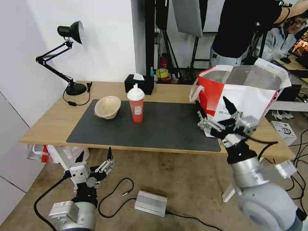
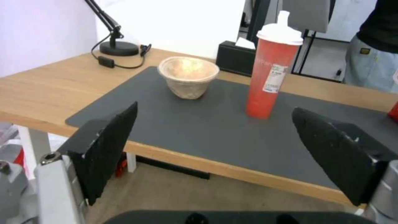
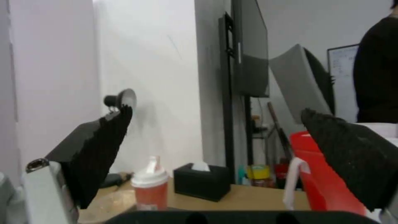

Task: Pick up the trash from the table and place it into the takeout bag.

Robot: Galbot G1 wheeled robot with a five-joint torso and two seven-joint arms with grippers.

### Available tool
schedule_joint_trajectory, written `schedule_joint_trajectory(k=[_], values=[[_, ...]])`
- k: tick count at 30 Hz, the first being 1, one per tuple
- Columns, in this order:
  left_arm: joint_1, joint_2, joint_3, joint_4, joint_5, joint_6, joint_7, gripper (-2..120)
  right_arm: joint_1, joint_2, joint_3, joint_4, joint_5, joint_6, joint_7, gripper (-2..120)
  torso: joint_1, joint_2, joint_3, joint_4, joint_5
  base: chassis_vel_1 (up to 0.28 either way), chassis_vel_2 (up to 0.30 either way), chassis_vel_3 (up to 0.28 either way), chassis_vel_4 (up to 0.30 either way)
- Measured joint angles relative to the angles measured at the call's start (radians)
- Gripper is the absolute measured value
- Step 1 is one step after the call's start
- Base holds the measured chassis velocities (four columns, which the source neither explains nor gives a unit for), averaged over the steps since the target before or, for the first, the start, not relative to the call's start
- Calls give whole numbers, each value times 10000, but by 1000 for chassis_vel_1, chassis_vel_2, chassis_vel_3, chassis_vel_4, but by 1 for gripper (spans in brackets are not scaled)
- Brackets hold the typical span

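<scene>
I see my left end effector wide open and empty below the counter's near edge, and my right end effector spread open, holding nothing, over the mat's right end before the bag. The paper bowl and red cup stand apart on the mat.
</scene>
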Motion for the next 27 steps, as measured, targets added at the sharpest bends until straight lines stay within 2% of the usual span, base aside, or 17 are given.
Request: schedule_joint_trajectory(k=[12, 21, 27], values=[[-14, -40, 5, -2, 15, 10, -4, 100, -1853, 808, -167, 112, -1878, -9, 1028, 100, -1, -1, -1, -2, 1, 0, 0, 0, 0], [-6, -69, 12, -2, 60, 15, -3, 100, -2246, 954, -235, 256, -2178, -38, 1316, 100, 0, -1, -1, 0, 1, 0, 0, 0, 0], [2, -80, 3, -2, 67, 15, -3, 100, -2708, 1344, -369, 321, -2755, -38, 1563, 100, 0, -2, -1, -1, 2, 0, 0, 0, 0]])
